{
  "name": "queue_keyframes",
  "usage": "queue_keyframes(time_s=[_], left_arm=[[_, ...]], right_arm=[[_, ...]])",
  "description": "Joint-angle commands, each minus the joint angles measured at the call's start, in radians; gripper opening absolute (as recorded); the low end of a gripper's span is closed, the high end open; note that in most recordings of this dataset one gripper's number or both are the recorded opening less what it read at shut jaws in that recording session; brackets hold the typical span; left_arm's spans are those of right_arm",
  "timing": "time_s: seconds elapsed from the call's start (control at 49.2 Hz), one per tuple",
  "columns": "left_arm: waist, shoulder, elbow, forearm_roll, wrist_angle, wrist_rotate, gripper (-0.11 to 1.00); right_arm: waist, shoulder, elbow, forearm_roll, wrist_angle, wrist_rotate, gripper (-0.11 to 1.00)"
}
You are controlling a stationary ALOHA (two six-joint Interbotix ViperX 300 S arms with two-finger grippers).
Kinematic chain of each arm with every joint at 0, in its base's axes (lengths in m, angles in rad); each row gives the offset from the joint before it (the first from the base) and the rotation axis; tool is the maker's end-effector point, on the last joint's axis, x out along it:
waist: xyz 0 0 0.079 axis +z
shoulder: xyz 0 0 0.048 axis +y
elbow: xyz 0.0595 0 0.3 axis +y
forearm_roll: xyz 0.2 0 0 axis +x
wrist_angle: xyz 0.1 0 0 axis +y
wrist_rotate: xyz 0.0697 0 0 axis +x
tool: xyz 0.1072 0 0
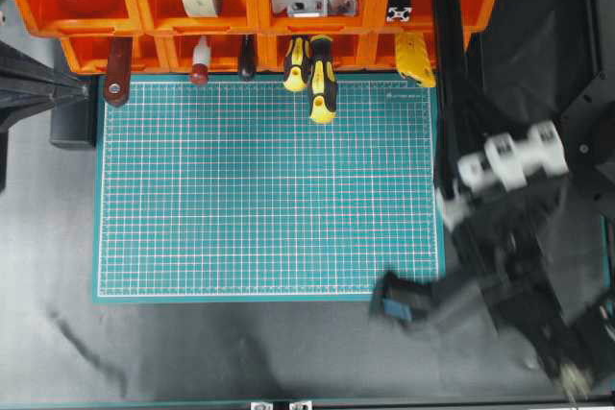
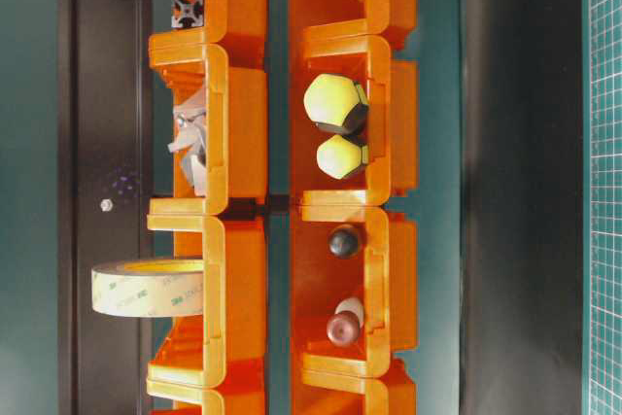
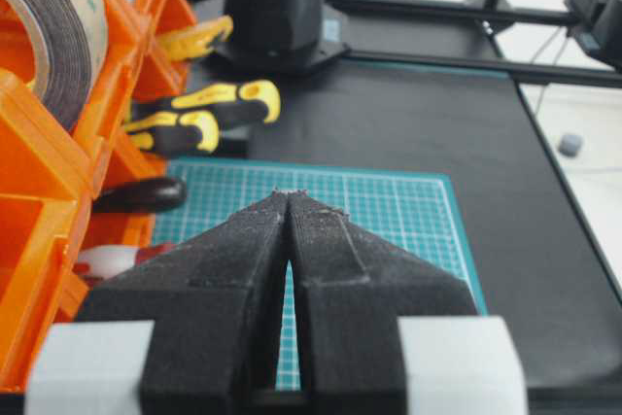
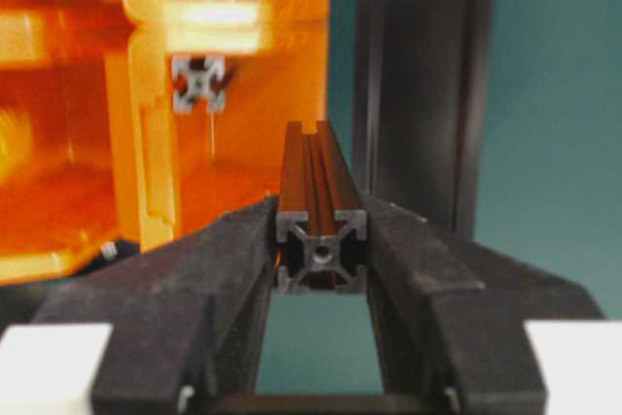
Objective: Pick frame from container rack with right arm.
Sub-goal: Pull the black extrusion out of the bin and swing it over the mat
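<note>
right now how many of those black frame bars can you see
2: one frame clamped in the right gripper, another bar still in the rack's top right bin. More may be hidden.

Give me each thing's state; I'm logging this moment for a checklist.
Frame: clamped in the right claw, clear of the rack.
Second frame: in its rack bin.
Right claw: shut on the frame.
Left claw: shut, empty.
Rack: bins hold tape, brackets, screwdrivers.

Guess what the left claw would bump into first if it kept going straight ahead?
Probably nothing soon: the shut left claw points over the flat green cutting mat toward the other arm's round black base. That base looks first, though depth is unclear.
</note>
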Motion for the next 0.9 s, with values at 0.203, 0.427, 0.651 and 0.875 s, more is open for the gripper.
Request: queue_keyframes(time_s=[0.203, 0.427, 0.651, 0.875], left_arm=[[0.003, -0.043, -0.028, 0.003, -0.002, -0.005, 0.00], [0.009, -0.060, -0.031, 0.003, 0.000, -0.005, 0.00], [0.009, -0.057, -0.029, 0.003, -0.002, -0.005, 0.00], [0.009, -0.049, -0.028, 0.003, -0.002, -0.006, 0.00]], right_arm=[[0.189, 0.126, -0.255, 0.003, -0.060, -0.011, 0.24], [0.227, 0.172, -0.272, 0.130, -0.141, -0.011, 0.24], [0.202, 0.164, -0.150, 0.202, -0.310, -0.011, 0.24], [0.115, 0.144, -0.026, 0.221, -0.540, -0.011, 0.24]])
